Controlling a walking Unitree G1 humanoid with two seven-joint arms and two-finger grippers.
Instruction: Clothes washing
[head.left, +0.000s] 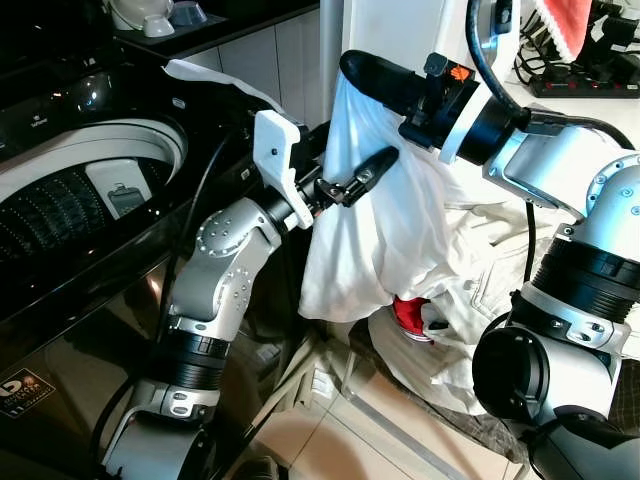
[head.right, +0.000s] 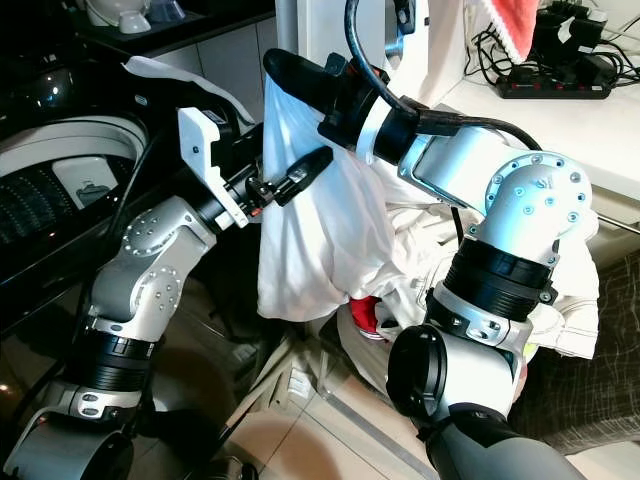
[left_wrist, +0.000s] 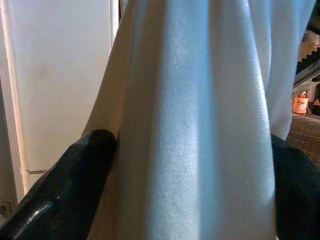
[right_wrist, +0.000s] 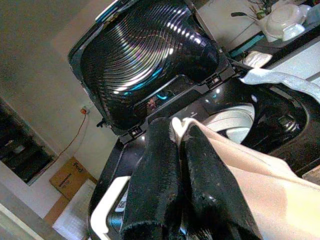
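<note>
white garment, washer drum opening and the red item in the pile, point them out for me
white garment (head.left: 372, 232), left eye view, middle of the hanging cloth
washer drum opening (head.left: 75, 200), left eye view, ribbed inner wall
red item (head.left: 409, 315), left eye view, the part peeking out under the hanging cloth

A black power strip (head.left: 585, 85) with plugged cables is lying on the white countertop (head.left: 600, 105) at upper right. White ceramic bowls (head.left: 145, 15) are sitting on the dark shelf, upper left.
</note>
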